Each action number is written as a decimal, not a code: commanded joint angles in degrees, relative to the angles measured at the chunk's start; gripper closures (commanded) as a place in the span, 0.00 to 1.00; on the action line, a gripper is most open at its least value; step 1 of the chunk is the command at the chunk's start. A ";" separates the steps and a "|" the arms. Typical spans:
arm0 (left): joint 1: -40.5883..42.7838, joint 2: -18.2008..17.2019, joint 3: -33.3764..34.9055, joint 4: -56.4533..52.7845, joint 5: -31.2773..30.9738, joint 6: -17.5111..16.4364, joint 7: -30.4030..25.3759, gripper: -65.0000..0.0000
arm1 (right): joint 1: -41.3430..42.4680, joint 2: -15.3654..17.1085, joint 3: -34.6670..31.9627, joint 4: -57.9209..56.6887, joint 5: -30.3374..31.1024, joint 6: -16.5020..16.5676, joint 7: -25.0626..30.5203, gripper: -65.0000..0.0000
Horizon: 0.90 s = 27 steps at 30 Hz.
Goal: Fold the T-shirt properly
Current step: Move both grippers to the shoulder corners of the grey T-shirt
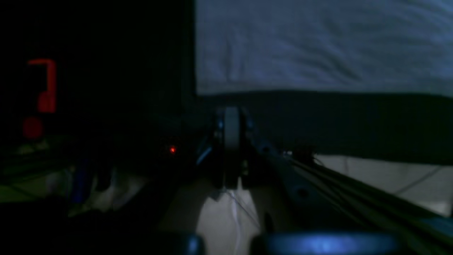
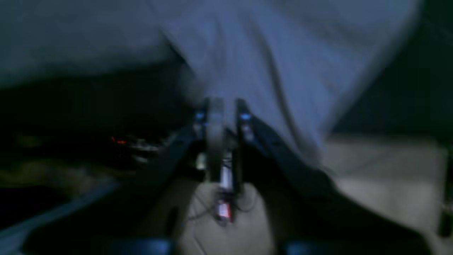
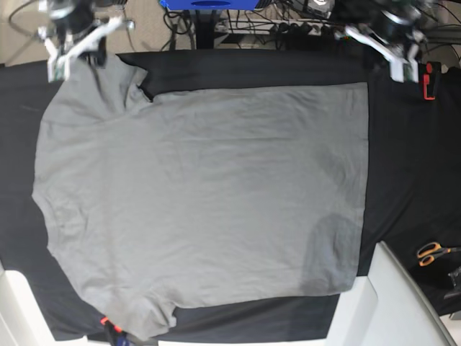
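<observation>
Base view, L to R: right gripper (image 3: 61,61) sits over the sleeve at the far corner of the T-shirt (image 3: 202,194), which lies spread flat on the black-covered bench (image 3: 410,166). Left gripper (image 3: 400,68) hangs just beyond the hem corner, jaws shut, holding nothing. Right wrist view adds what base view can't: jaws slightly parted w/ sleeve fabric below the tips; grip unclear. Orange-handled scissors (image 3: 431,253) lie near the bench's R edge.
</observation>
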<state>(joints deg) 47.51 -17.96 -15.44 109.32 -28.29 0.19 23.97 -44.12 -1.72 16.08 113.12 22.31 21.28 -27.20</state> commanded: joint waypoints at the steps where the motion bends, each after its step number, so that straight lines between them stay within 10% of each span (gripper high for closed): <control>1: -0.25 -1.52 -0.16 0.35 -2.78 -0.05 -0.27 1.00 | 0.73 0.35 2.78 0.86 3.67 3.47 -2.03 0.69; 6: -1.31 -4.95 -0.34 -3.08 -10.96 -9.02 0.17 0.90 | 7.68 0.27 15.18 -2.48 17.04 18.72 -12.84 0.26; 14: -3.51 3.93 -16.51 -8.88 -2.61 -16.41 0.25 0.90 | 19.55 0.44 30.12 -20.33 19.41 18.72 -23.13 0.30; 20: -4.12 4.37 -22.32 -11.60 -0.94 -26.25 0.69 0.90 | 23.33 3.69 31.26 -31.49 15.98 18.72 -22.95 0.30; 27: -4.30 4.46 -25.31 -14.50 -1.29 -27.31 0.69 0.90 | 23.85 3.87 29.15 -35.54 16.16 18.72 -22.95 0.31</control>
<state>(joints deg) 42.70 -12.86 -40.40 94.24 -28.84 -26.72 25.91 -20.10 1.96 45.43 77.14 38.11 39.62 -49.69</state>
